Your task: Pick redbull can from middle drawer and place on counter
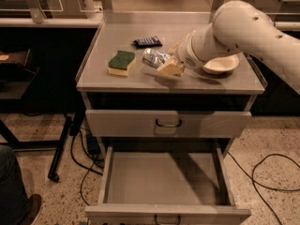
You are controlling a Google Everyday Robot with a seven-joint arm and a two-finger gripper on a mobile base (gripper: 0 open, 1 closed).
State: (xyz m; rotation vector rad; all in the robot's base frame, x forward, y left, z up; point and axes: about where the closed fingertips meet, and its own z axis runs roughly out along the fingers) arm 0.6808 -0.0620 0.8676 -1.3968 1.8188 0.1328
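The redbull can (153,57) is a slim shiny silver cylinder lying tilted in my gripper (165,63), just above the front middle of the counter (117,83). The gripper is shut on the can, and its tan fingers (171,68) sit at the can's right end. My white arm reaches in from the upper right. The middle drawer (164,179) is pulled fully open below, and its plain floor shows nothing in it. The upper drawer (166,123) is shut.
A green and yellow sponge (121,62) lies on the counter left of the can. A flat dark blue packet (147,42) lies behind it. A pale bowl (219,64) sits at the right, partly behind my arm. Cables trail on the floor (269,182).
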